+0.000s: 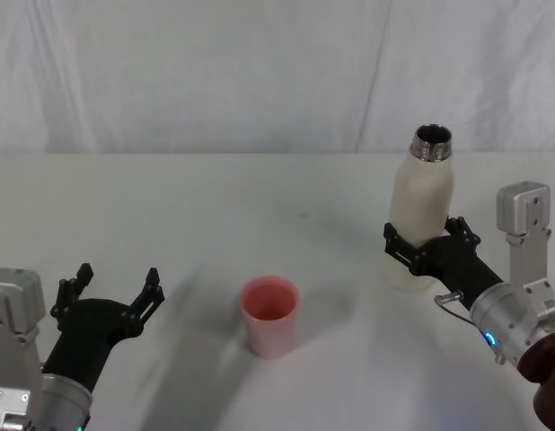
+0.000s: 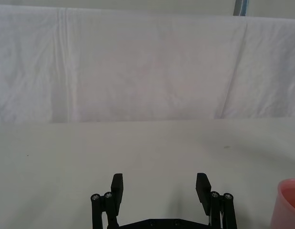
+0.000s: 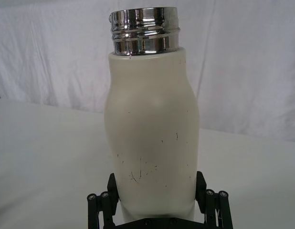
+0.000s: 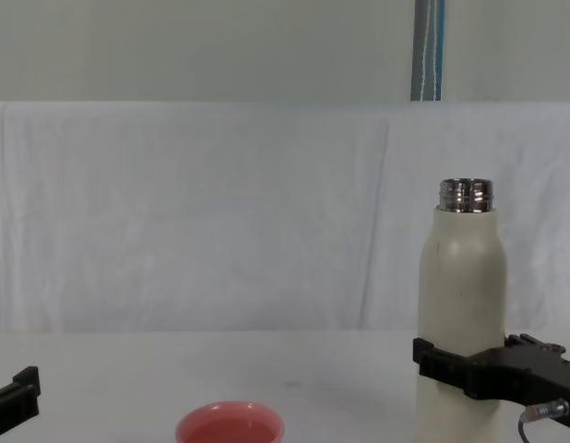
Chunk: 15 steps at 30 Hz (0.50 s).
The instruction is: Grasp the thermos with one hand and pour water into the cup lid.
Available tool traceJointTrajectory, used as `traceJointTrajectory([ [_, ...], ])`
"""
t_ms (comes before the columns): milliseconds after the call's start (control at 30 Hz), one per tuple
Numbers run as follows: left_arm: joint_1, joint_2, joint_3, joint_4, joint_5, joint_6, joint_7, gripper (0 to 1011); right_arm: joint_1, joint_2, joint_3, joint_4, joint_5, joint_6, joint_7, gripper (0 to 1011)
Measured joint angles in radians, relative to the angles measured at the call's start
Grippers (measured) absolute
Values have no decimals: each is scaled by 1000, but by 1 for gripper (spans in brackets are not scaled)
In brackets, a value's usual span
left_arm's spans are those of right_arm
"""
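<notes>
Gripping the thermos (image 1: 422, 214) low, the right gripper (image 1: 427, 253) seems clamped; squeeze firmly before tilting toward the cup lid (image 1: 270, 315) leftward. The left gripper (image 1: 114, 289), beyond it, gapes.

The thermos (image 3: 150, 143) base is cut off by the right wrist view's edge. In the chest view, the cup lid (image 4: 231, 424) shows its rim alone; its contents cannot be told.

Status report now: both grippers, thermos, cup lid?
Right gripper around upright thermos. Left gripper open, idle. Cup lid upright, path clear.
</notes>
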Motion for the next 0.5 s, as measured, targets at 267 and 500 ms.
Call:
traceJointTrajectory([
  [267, 0, 0, 0, 0, 0, 0, 0, 1001, 0, -2, -1, 3, -3, 1, 1, 957],
  [500, 0, 0, 0, 0, 0, 0, 0, 1001, 0, -2, -1, 3, -3, 2, 1, 957],
])
